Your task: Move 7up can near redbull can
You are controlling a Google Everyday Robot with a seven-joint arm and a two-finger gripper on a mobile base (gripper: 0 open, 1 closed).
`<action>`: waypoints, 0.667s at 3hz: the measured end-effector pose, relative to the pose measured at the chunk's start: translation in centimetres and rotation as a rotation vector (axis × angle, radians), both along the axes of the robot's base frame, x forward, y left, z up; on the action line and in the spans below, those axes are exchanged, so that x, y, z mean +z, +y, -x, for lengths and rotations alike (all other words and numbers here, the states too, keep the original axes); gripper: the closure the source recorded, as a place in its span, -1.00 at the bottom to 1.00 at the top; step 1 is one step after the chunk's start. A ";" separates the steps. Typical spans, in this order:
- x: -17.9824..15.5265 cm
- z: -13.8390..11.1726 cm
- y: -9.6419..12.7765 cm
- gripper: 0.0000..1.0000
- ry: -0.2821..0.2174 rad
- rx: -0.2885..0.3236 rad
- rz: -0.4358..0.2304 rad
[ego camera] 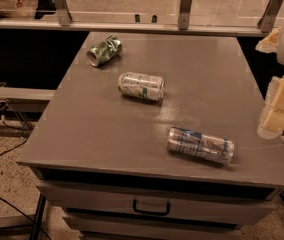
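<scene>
Grey bench [102, 129] with a drawer underneath, three cans lying on their sides on top. 7up can [141, 86] sits mid-bench, redbull can [200, 145] is toward the front right, apart from it, and a dark green can [104, 50] is back left. Gripper [282, 106] hangs past the right edge, well apart from the 7up can. It's open.

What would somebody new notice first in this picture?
Three cans lie on their sides on the gray table: a dark green can at the back left, the 7up can in the middle, the redbull can near the front right. The gripper hangs beside the table's right edge, apart from the cans.
</scene>
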State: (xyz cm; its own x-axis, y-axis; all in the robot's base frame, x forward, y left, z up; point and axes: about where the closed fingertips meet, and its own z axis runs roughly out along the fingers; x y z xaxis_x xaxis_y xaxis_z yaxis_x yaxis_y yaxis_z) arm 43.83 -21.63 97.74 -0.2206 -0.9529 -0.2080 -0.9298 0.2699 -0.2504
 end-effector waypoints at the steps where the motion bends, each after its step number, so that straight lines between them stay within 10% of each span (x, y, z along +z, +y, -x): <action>1: 0.0 0.0 0.0 -1.00 0.000 0.000 0.000; 2: -1.2 -2.4 2.0 -1.00 0.011 0.035 -0.046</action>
State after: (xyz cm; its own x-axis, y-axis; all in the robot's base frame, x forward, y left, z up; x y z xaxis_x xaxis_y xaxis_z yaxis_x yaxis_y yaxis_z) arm 46.22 -19.61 96.53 -0.1897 -0.9495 -0.2499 -0.9414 0.2482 -0.2285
